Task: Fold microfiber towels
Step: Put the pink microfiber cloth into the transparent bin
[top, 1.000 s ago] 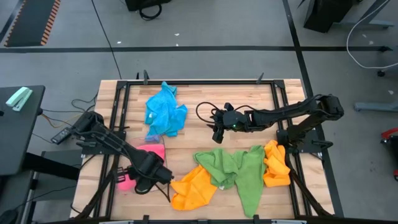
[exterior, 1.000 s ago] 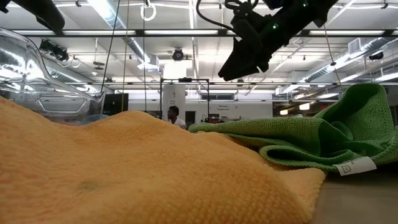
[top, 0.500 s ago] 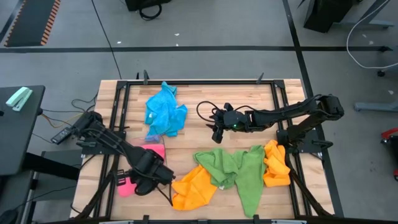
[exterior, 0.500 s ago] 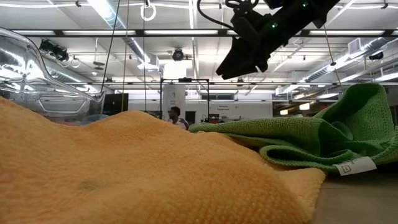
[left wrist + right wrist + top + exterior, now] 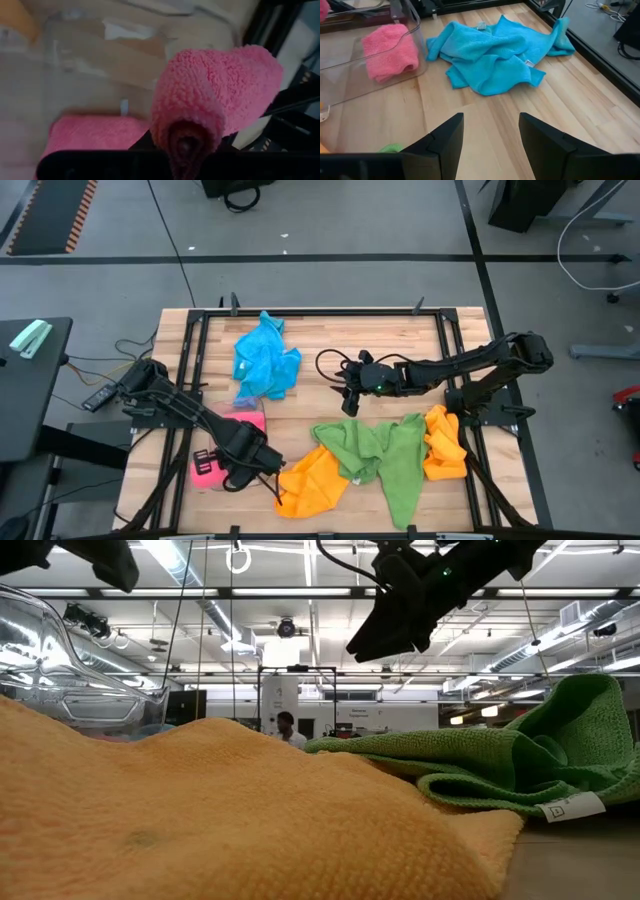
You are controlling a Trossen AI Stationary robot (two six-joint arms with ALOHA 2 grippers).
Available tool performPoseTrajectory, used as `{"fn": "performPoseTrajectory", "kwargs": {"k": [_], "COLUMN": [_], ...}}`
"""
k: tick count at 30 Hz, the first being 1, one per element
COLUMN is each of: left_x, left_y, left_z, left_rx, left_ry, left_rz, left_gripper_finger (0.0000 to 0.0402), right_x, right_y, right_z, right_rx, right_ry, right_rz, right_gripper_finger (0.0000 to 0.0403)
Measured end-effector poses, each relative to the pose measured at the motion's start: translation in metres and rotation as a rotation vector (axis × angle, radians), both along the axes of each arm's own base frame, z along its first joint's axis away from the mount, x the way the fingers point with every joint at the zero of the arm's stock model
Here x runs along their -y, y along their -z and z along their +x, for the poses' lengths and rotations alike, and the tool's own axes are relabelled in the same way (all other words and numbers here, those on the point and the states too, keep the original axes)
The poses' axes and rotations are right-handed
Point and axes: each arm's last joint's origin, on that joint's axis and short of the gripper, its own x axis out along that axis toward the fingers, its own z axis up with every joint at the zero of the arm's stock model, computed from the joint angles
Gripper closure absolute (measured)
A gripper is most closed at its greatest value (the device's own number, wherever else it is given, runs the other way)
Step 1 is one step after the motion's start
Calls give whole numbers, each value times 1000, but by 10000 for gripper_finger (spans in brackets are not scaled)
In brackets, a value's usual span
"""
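Observation:
My left gripper [image 5: 185,146] is shut on a bunched pink towel [image 5: 215,97], seen near the table's left front [image 5: 208,470]. Under it, a second pink towel [image 5: 92,136] lies flat in the clear plastic tray [image 5: 412,30]. A blue towel [image 5: 265,360] lies crumpled at the far left-centre. An orange towel [image 5: 312,480], a green towel [image 5: 385,455] and another orange towel [image 5: 443,442] lie along the near side. My right gripper [image 5: 487,132] hangs open above bare wood in the middle [image 5: 350,400], touching nothing. My left gripper pinches a bunched fold of the pink towel [image 5: 187,127] between its two fingers, which come from above and point steeply down. The cloth bulges out around and past the fingertips in several layers. The towel is held up over the tray and the other pink towel.
A black metal frame [image 5: 195,330] runs round the wooden table top. In the low view, the orange towel [image 5: 200,810] fills the foreground, with the green towel [image 5: 520,760] behind it. A person [image 5: 287,727] stands far off in the room.
My left gripper has shifted a little toward the orange towel and tipped slightly, keeping the pink towel in its fingers. In the low view, part of the left arm now shows larger at the top left.

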Motion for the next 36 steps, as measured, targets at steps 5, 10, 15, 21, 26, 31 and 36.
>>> {"fn": "performPoseTrajectory", "kwargs": {"k": [5,10,15,21,26,31,36], "left_x": [-1,2,8,14,16,17,19], "left_y": [1,6,18,25,26,41,52], "left_z": [6,11,13,17,20,14,4], "left_rx": [41,52,20,33,79,103,175], "left_ry": [-50,-65,-52,-45,-66,-77,-63], "left_rz": [-3,-7,11,6,12,22,16], "left_gripper_finger": [385,385,385,385,385,385,385], "right_x": [0,0,0,-2,-5,-10,-14], "right_y": [0,0,0,0,0,0,0], "right_z": [0,0,0,0,0,-1,-1], "right_rx": [1,2,2,1,0,0,0], "right_ry": [2,3,3,-4,-13,-31,-43], "right_rz": [0,3,3,3,2,3,2], "right_gripper_finger": [203,203,203,203,203,203,203]}}
